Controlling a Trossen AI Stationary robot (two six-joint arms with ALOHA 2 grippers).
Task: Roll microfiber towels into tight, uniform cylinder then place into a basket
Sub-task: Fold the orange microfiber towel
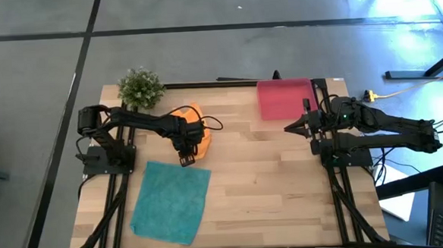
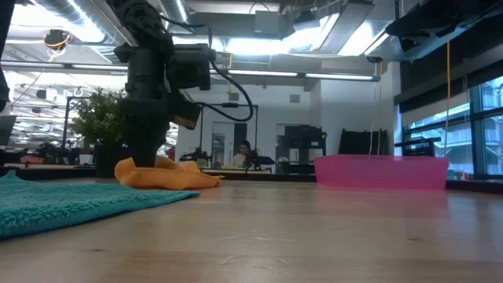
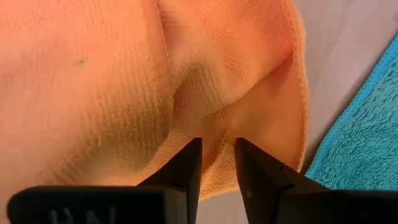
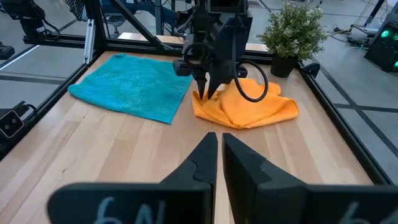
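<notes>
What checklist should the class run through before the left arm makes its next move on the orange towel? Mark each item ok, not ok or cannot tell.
1. Orange towel rolled into a cylinder: not ok, it lies crumpled.
2. Left gripper at the orange towel's edge: ok, fingers slightly apart.
3. Cloth caught between those fingers: cannot tell.
4. Teal towel lying flat: ok.
5. Basket free to receive a roll: ok.
6. Right gripper out of the way: ok, shut beside the basket.
</notes>
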